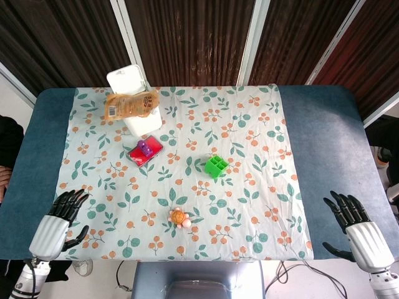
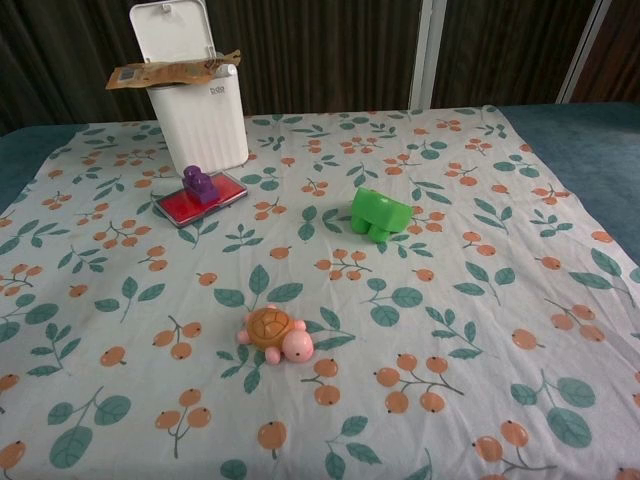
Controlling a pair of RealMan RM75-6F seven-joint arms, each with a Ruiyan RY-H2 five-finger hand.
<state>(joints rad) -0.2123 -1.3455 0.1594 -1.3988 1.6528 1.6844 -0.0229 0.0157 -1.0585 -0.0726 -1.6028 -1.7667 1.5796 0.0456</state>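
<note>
Turtle toy (image 1: pixel 179 218), orange-shelled with a pink head, sits alone on the leaf-print cloth (image 1: pixel 249 156) covering the worktop (image 1: pixel 324 124), near the front edge and a little left of centre. Neither hand touches it. The left hand (image 1: pixel 57 224) hovers at the near left corner, over the cloth's edge, fingers spread and holding nothing; the right hand (image 1: pixel 355 229) hangs at the near right corner, likewise spread and empty. The toy lies to the right of the left hand and clearly nearer to it than to the right hand, which is well apart across the cloth. In the chest view the toy's (image 2: pixel 274 333) long axis runs slantwise, head pointing to the near right. Farther back stand a green block (image 1: pixel 216 166), a red tray (image 1: pixel 144 151) bearing a purple piece (image 1: pixel 144 147), and a white bin (image 1: pixel 134 103) with a brown packet (image 1: pixel 130 104) lying across its open top.
</note>
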